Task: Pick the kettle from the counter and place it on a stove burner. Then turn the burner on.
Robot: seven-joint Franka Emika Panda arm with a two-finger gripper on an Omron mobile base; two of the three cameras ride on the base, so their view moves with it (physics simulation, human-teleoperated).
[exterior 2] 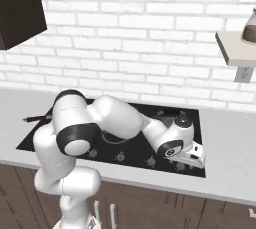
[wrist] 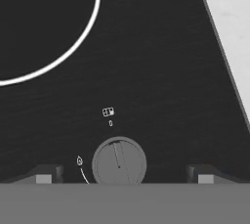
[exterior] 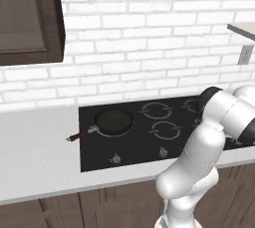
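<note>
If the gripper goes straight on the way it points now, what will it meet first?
Most likely the round grey knob on the black stove. The open gripper has a finger on each side of it; the remaining gap is unclear.

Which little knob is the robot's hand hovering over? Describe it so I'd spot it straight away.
Find the black stove set in the pale counter and follow the row of small knobs along its front edge to the right end. The knob is round and grey, centred between the open gripper's fingertips, nearest the stove's right edge.
</note>
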